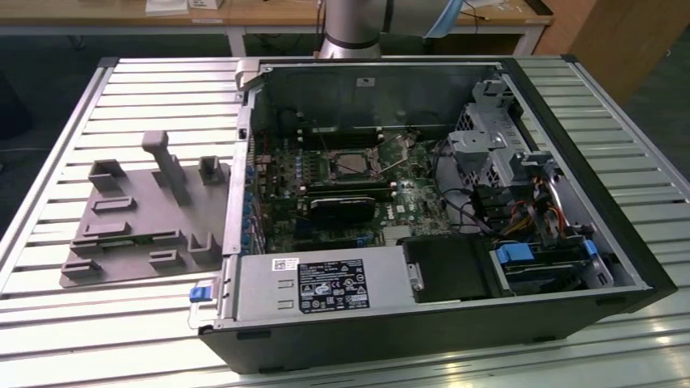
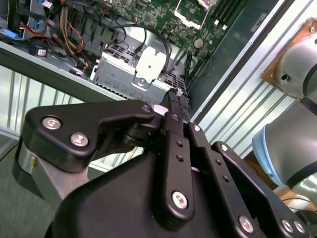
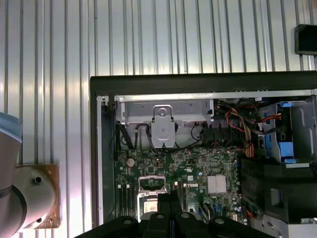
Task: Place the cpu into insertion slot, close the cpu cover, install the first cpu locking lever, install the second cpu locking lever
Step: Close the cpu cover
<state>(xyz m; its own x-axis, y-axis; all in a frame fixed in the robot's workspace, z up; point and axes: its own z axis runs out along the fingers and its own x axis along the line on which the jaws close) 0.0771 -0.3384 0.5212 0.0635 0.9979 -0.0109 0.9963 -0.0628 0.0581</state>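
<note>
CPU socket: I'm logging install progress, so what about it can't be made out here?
Exterior view: socket too small to tell whether a chip sits inside.
First wrist view: gripper covers part of it.
Second wrist view: picture edge cuts it off.

An open computer case (image 1: 372,90) lay on the slatted metal table (image 1: 161,89). Inside, a black-labelled power supply box (image 1: 323,287) sat near a black plastic cover (image 1: 345,206). A grey moulded fixture (image 1: 129,234) rested just beside the case, on the exterior view's left, perhaps touching it.
</note>
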